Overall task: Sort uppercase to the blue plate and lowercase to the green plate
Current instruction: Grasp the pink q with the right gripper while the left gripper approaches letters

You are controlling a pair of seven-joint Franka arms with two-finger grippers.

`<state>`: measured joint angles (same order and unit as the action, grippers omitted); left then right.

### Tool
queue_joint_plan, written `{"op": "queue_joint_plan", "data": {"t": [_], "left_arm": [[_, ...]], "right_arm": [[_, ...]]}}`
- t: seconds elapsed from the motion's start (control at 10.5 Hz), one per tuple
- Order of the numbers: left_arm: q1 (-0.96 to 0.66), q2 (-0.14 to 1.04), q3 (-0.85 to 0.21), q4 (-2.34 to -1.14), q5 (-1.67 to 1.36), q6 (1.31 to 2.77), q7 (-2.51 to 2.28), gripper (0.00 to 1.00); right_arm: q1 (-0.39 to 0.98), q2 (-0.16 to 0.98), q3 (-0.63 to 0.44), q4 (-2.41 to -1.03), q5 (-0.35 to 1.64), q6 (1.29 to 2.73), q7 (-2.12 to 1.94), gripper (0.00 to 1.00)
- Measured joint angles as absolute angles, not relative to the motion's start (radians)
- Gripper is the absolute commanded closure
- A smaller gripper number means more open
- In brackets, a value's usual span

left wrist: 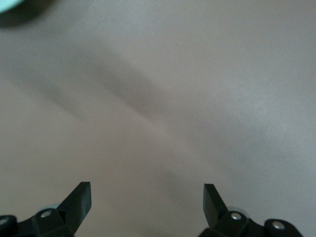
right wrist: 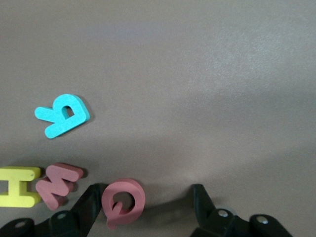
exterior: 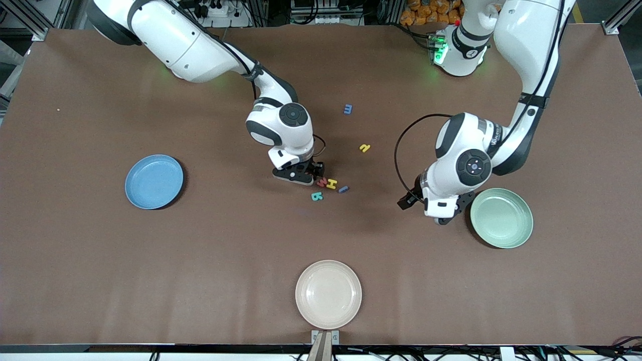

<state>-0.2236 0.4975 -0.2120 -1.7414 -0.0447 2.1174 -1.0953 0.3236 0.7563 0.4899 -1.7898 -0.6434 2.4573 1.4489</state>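
Observation:
My right gripper (exterior: 304,176) is down at the cluster of letters in the middle of the table. In the right wrist view it (right wrist: 145,190) stands open around the red round uppercase letter (right wrist: 124,201); one finger touches the letter and the other is apart from it. Beside it lie the red w (right wrist: 57,182), the yellow H (right wrist: 17,186) and the teal letter (right wrist: 61,115). The blue plate (exterior: 153,181) lies toward the right arm's end and the green plate (exterior: 501,218) toward the left arm's end. My left gripper (exterior: 451,210) hangs open over bare table beside the green plate, empty (left wrist: 146,188).
A cream plate (exterior: 328,294) sits near the table's front edge. A small blue letter (exterior: 343,189) lies by the cluster. A yellow hooked letter (exterior: 364,148) and a blue m (exterior: 347,109) lie farther from the front camera.

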Motion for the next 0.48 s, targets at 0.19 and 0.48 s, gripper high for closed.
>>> {"op": "queue_joint_plan", "data": {"t": [0.19, 0.48], "left_arm": [[-0.225, 0.502, -0.212, -1.734, -0.045, 2.117, -1.106, 0.00], [-0.225, 0.503, -0.212, -1.734, -0.045, 2.117, -1.106, 0.00]], "right_arm": [[0.325, 0.757, 0.490, -1.784, -0.633, 2.453, 1.449, 0.32], [0.326, 0.757, 0.490, -1.775, -0.627, 2.449, 1.449, 0.46]]}}
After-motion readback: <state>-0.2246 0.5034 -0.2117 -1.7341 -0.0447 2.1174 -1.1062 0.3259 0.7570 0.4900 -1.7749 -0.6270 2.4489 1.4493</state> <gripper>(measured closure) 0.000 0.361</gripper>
